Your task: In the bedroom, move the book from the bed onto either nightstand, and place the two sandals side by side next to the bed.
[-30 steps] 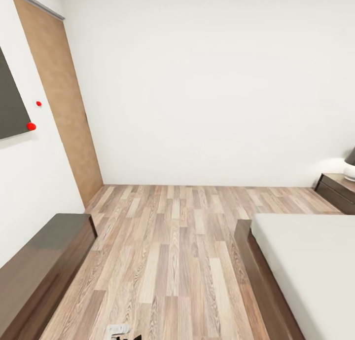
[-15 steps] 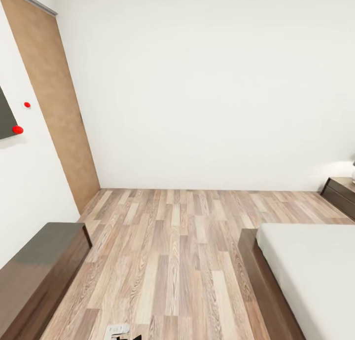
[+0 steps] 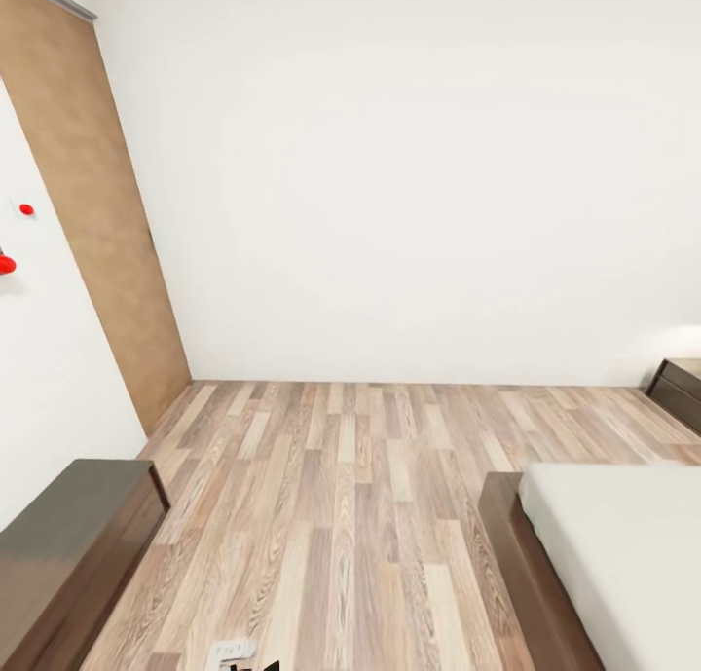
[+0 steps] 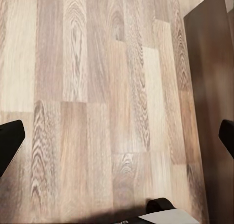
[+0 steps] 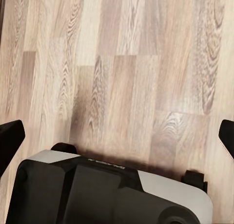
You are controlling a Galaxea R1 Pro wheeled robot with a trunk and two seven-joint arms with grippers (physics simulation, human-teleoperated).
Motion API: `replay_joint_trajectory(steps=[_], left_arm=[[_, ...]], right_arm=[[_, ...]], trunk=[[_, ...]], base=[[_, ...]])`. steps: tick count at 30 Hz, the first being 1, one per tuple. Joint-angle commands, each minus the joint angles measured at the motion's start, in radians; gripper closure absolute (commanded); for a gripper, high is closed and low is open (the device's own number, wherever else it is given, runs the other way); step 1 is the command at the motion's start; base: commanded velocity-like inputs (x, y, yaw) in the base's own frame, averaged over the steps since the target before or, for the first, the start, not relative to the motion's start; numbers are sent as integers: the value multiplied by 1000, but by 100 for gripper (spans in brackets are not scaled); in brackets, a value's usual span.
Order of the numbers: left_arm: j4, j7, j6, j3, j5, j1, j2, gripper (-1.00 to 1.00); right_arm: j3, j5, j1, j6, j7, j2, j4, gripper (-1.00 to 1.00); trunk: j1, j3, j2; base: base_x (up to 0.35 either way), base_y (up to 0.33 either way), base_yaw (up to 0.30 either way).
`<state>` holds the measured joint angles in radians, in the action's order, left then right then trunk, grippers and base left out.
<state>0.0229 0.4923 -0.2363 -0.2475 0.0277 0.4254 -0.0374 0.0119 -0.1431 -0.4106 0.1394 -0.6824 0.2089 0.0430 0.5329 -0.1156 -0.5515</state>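
I am on my way through the bedroom, and both my arms hang low, pointing down at the wood floor point(image 3: 341, 515), which I take to be a travelling pose that keeps them clear of the furniture. My left claw point(image 4: 117, 136) is spread wide with nothing between its black fingertips point(image 4: 9, 138); under it are bare planks, with the dark wooden frame of the bed running along one edge. My right claw point(image 5: 117, 136) is just as wide and just as empty, hanging over planks and the grey-and-black body of my own base point(image 5: 107, 190).

From my head I see the corner of the bed point(image 3: 604, 554) at the lower right: dark wooden frame, pale bare mattress. The stretch of mattress that shows has no book on it, so I judge the book lies further along the bed, past the right edge of what I can see. A corner of a nightstand point(image 3: 682, 389) stands against the far wall, beyond the head end of the bed. The long cabinet sits along the left wall, with a brown door point(image 3: 97, 233) past it in the corner and two red dots point(image 3: 26, 209) on the wall beside that door.

Neither sandal is on the floor between cabinet and bed. Everything I must handle is well apart from both claws. I think the next step is turning toward the bed.
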Motion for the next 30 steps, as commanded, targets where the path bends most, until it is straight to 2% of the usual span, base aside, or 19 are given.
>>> replay_joint_trajectory(steps=[1,26,30], left_arm=[[-1,4,-3,-5,3,1,0,-100],[-1,3,-3,-5,3,1,0,-100],[0,5,-3,-4,6,-4,1,-100]], right_arm=[[2,-7,-2,5,-5,0,5,-100],[1,-7,-2,6,-5,0,5,-100],[2,-6,-2,5,-5,0,8,-100]], trunk=[[1,-2,-2],[1,-2,-2],[1,-2,-2]], base=[[333,0,0],[333,0,0],[0,0,0]])
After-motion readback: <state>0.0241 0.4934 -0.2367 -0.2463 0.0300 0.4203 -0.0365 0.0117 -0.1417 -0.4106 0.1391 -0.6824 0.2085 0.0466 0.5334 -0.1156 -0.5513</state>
